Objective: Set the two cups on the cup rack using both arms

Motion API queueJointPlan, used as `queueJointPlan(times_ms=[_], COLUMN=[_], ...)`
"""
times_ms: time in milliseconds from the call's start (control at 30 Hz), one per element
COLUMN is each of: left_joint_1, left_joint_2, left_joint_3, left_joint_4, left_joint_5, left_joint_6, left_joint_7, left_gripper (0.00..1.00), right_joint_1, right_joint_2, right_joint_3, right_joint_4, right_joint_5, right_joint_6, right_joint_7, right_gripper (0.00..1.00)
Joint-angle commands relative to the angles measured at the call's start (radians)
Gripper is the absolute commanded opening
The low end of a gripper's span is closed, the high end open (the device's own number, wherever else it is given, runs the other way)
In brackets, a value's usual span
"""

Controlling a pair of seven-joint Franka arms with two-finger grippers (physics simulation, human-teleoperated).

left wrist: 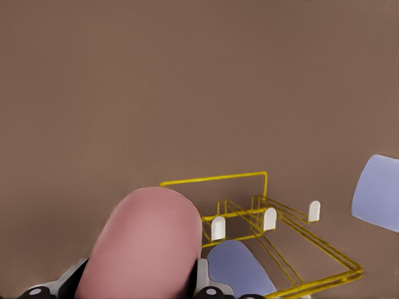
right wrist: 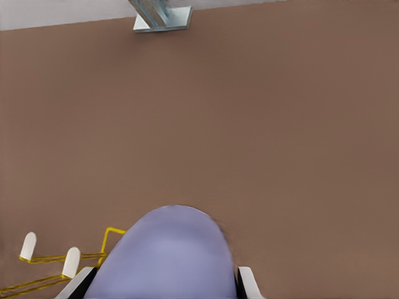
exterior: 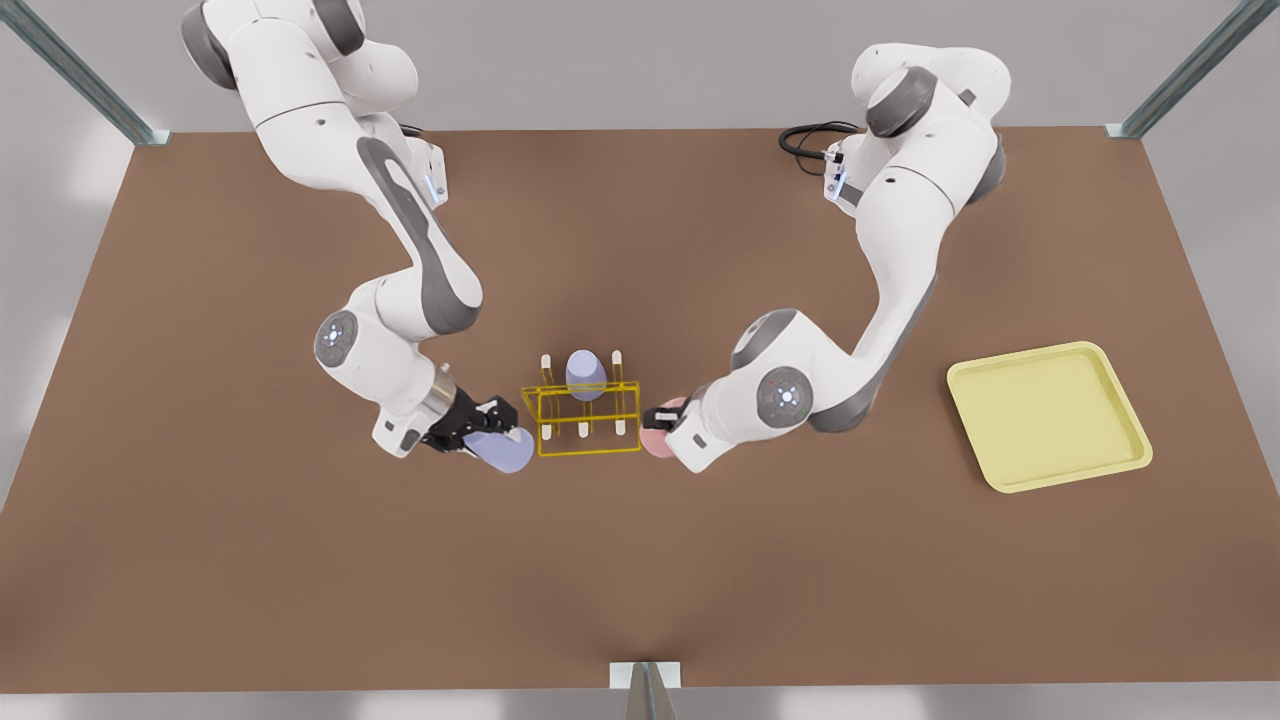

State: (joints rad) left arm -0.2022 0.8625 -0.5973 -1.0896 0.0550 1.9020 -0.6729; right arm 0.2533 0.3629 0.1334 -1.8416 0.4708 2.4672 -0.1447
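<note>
My left gripper (exterior: 662,420), on the arm at the front view's right, is shut on a pink cup (exterior: 656,441) just right of the yellow cup rack (exterior: 580,387). The left wrist view has that pink cup (left wrist: 146,249) between the fingers (left wrist: 202,281), with the rack (left wrist: 212,180) beyond it. On the arm at the front view's left, my right gripper (exterior: 497,432) is shut on a lavender cup (exterior: 503,452) beside the rack's left end; it appears as the lavender cup (right wrist: 165,255) in the right wrist view. A second lavender cup (exterior: 585,373) sits over a back peg.
A flat pale-yellow tray (exterior: 1045,415) lies on the brown table at the front view's right. A black cable (exterior: 808,136) loops near that arm's base. Metal frame posts stand at the table's corners and at the middle of its front edge (exterior: 645,680).
</note>
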Motion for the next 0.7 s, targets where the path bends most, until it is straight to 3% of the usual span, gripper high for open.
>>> queueJointPlan(times_ms=[0, 267, 300, 333, 367, 500, 533, 567, 667], left_joint_1=[-0.022, -0.08, -0.08, -0.08, -0.08, -0.065, 0.001, 0.11, 0.371], left_joint_2=[0.009, 0.047, 0.052, 0.055, 0.056, 0.049, 0.033, -0.037, -0.184], left_joint_3=[-0.001, 0.002, 0.002, 0.004, 0.004, 0.004, -0.007, -0.007, -0.007], left_joint_4=[0.01, 0.014, 0.014, 0.013, 0.013, 0.013, 0.013, 0.013, 0.016], left_joint_5=[-0.009, -0.007, -0.007, -0.007, -0.006, -0.001, 0.008, 0.014, 0.176], left_joint_6=[0.032, 0.146, 0.154, 0.158, 0.161, 0.149, 0.071, -0.059, -0.441], left_joint_7=[-0.536, -0.577, -0.577, -0.577, -0.576, -0.574, -0.559, -0.505, 0.004], left_gripper=[0.8, 0.8, 0.82, 0.97, 1.0, 1.0, 1.0, 1.0, 1.0], right_joint_1=[0.001, 0.044, 0.046, 0.047, 0.047, 0.06, 0.061, 0.066, 0.069], right_joint_2=[0.004, 0.045, 0.045, 0.045, 0.054, 0.077, 0.08, 0.099, 0.103], right_joint_3=[0.0, 0.0, 0.0, 0.0, 0.0, -0.001, -0.001, -0.001, -0.001], right_joint_4=[0.022, 0.047, 0.038, 0.033, 0.033, 0.035, 0.035, 0.045, 0.045], right_joint_5=[0.045, 0.083, 0.083, 0.081, 0.081, 0.078, 0.078, 0.078, 0.072], right_joint_6=[-0.053, -0.054, -0.054, -0.056, -0.063, -0.07, -0.07, -0.07, -0.071], right_joint_7=[0.036, 0.023, 0.023, 0.022, 0.019, 0.002, 0.002, 0.004, 0.007], right_gripper=[0.74, 0.74, 0.74, 0.74, 0.74, 0.74, 0.81, 1.0, 1.0])
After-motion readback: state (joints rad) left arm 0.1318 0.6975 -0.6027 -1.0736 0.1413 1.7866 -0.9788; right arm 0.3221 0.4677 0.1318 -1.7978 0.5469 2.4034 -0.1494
